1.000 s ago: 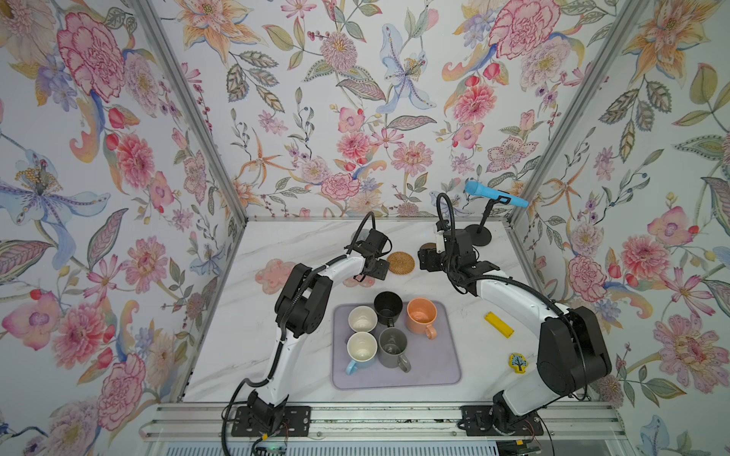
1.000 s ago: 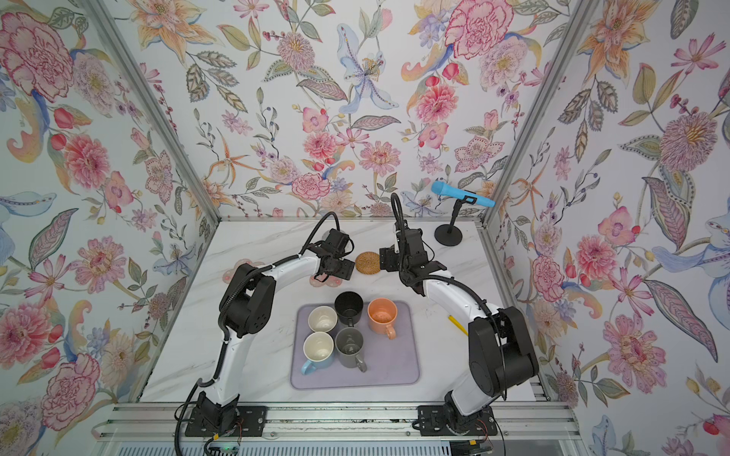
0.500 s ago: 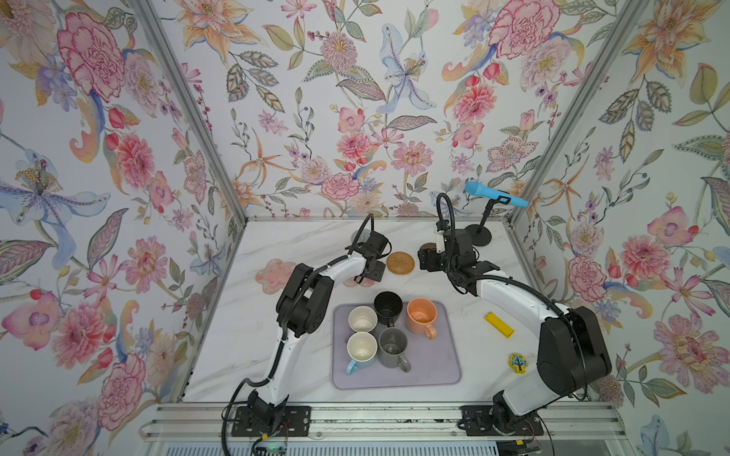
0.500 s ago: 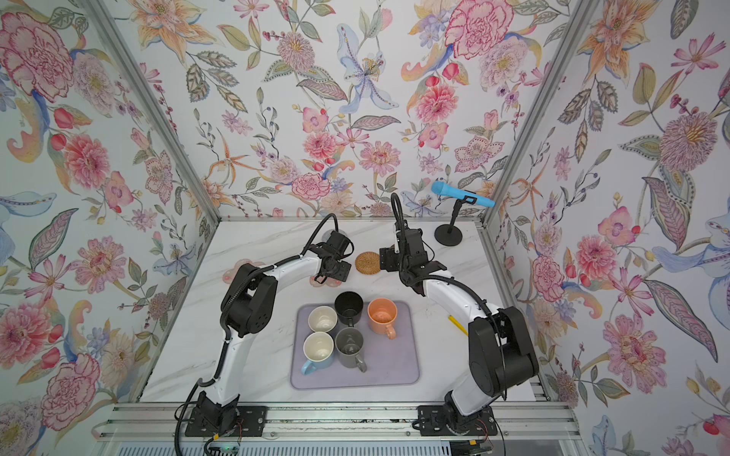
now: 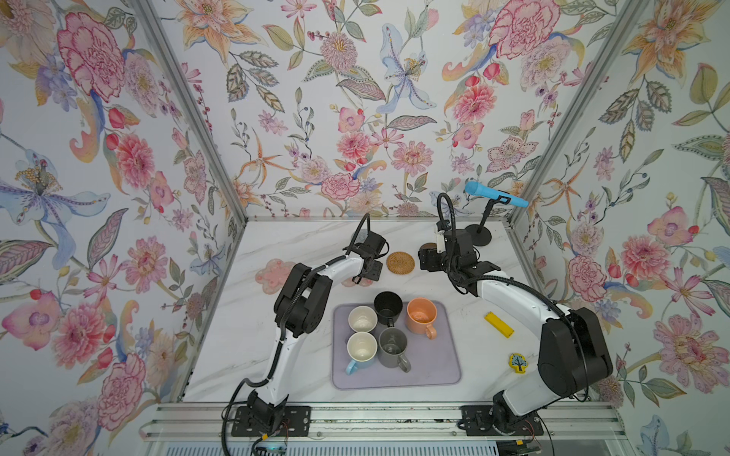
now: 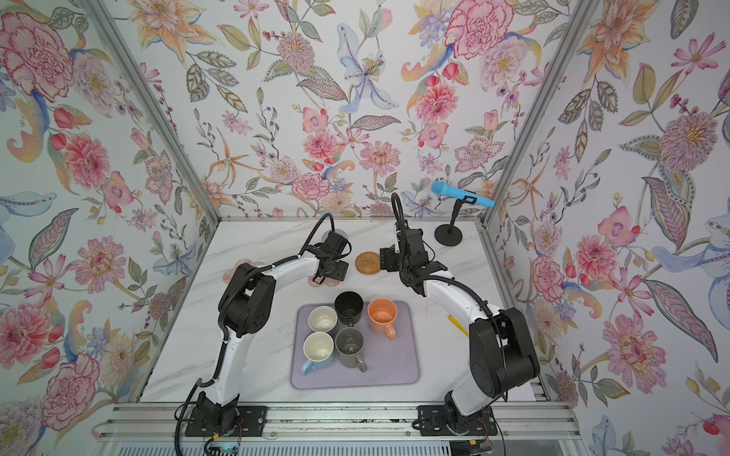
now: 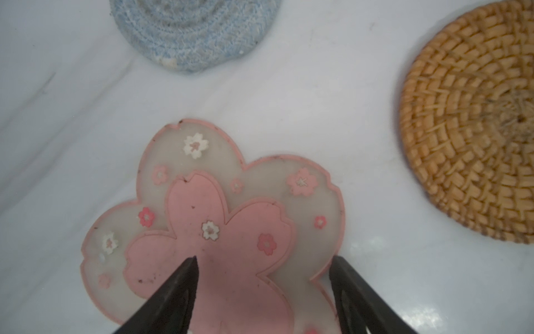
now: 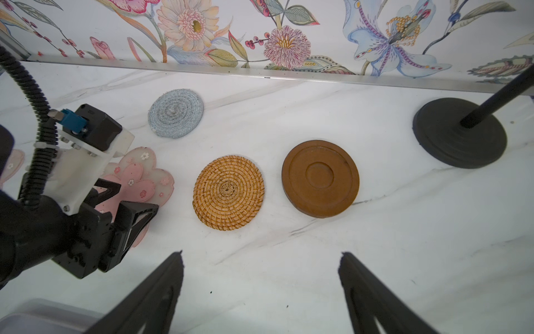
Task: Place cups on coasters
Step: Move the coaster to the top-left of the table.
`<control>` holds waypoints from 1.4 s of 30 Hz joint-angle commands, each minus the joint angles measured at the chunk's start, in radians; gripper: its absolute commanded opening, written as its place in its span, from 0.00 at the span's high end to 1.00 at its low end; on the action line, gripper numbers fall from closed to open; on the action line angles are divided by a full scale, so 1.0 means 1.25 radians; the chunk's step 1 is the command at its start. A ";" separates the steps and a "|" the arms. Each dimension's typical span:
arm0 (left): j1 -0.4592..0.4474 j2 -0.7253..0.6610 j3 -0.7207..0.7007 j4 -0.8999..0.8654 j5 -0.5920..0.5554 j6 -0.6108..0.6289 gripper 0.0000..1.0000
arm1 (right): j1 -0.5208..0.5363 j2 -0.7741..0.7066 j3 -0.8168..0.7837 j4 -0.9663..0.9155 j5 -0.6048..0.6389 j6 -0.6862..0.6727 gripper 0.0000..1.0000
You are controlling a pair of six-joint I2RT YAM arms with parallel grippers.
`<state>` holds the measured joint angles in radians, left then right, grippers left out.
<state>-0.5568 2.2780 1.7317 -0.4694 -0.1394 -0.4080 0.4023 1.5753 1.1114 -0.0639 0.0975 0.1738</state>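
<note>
Left wrist view, left gripper spread wide, pink flower coaster flat beneath its tips

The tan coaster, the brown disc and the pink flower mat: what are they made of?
Tan coaster: woven rattan or straw by its look, matte, plaited strands in a spiral. Brown disc: probably wood, smooth and matte, with concentric rings. Pink flower mat: likely silicone or rubber, translucent, with a raised pink rim.

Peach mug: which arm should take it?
Likely right. The peach mug sits on the lilac mat's right side, nearest that arm; right gripper is open and empty, left gripper is over a pink flower coaster.
</note>
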 commanded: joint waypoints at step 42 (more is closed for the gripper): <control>0.164 -0.189 -0.328 0.007 0.032 -0.016 0.25 | 0.001 -0.057 -0.073 0.004 0.023 0.055 0.14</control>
<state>-0.3645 2.0495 1.3621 -0.3473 -0.1192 -0.4343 0.4023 1.5379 1.0420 -0.0635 0.1131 0.2260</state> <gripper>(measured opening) 0.748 0.859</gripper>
